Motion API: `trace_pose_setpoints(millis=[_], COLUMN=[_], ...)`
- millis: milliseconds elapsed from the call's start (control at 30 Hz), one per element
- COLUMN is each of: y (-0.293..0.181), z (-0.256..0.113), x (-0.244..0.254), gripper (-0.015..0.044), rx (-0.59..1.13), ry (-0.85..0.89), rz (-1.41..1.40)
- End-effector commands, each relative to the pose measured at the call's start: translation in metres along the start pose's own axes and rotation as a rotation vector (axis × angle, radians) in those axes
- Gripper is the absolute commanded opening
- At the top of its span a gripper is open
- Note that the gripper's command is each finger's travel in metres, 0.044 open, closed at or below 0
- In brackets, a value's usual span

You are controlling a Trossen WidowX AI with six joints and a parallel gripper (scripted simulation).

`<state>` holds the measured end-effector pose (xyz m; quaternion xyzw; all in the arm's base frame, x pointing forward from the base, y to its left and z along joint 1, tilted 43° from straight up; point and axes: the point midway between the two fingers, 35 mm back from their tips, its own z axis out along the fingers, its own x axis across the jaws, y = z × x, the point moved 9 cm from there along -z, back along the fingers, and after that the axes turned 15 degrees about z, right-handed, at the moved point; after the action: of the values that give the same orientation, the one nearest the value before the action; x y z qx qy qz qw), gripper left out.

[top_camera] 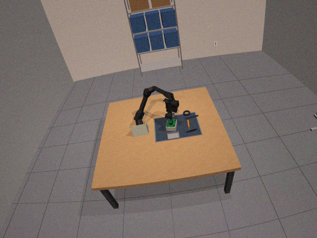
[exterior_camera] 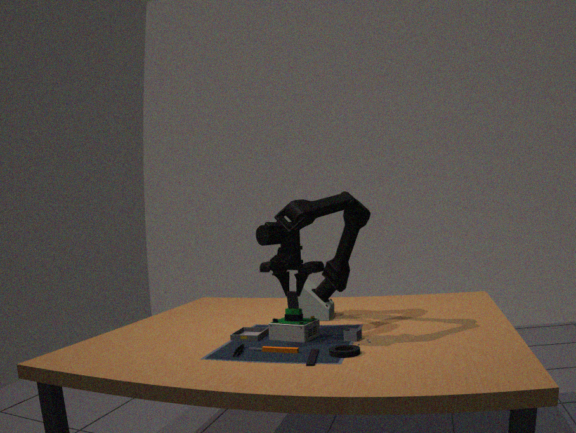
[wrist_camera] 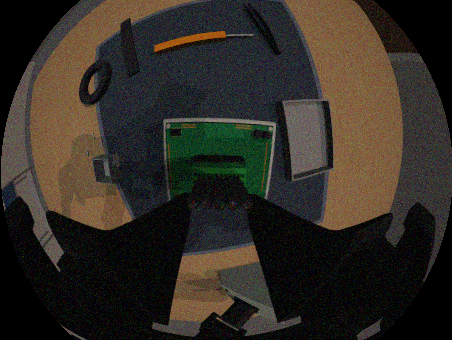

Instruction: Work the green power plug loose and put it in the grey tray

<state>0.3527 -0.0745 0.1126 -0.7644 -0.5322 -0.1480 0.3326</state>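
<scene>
Fingers (top_camera: 171, 118) (exterior_camera: 292, 305) are gripping the green power plug (top_camera: 170, 122) (exterior_camera: 293, 312) (wrist_camera: 218, 169) at its socket on the circuit board (top_camera: 167, 125) (exterior_camera: 278, 320) (wrist_camera: 210, 134), presumably for rocking; the grey tray (top_camera: 173, 135) (exterior_camera: 248, 339) (wrist_camera: 306, 137) is waiting close by for the drop.

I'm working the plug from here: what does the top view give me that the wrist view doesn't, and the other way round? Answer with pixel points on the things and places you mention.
Only top: the table's legs (top_camera: 109, 199) (top_camera: 229, 181) and the wall outlet (top_camera: 215, 43).

Only wrist: both gripper fingers spread across the near side, with a gap between them.

Both: the circuit board (top_camera: 168, 124) (wrist_camera: 215, 133), the grey tray (top_camera: 173, 135) (wrist_camera: 306, 135), the orange-handled screwdriver (top_camera: 188, 123) (wrist_camera: 190, 41) and the black ring (top_camera: 186, 110) (wrist_camera: 104, 75).
</scene>
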Motion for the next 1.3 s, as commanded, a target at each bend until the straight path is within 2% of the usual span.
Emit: trace_pose_setpoints(millis=[0, 100, 933, 1233, 1267], y=[0.001, 0.001, 0.001, 0.001, 0.001], z=[0.003, 0.003, 0.023, 0.023, 0.023], x=[-0.001, -0.001, 0.000, 0.000, 0.000], gripper=[0.0184, 0.0249, 0.0249, 0.0013, 0.0000], rx=[-0.006, -0.006, -0.006, -0.006, -0.006], ry=[0.002, 0.002, 0.003, 0.003, 0.003], rz=[-0.005, -0.005, -0.005, -0.005, -0.005])
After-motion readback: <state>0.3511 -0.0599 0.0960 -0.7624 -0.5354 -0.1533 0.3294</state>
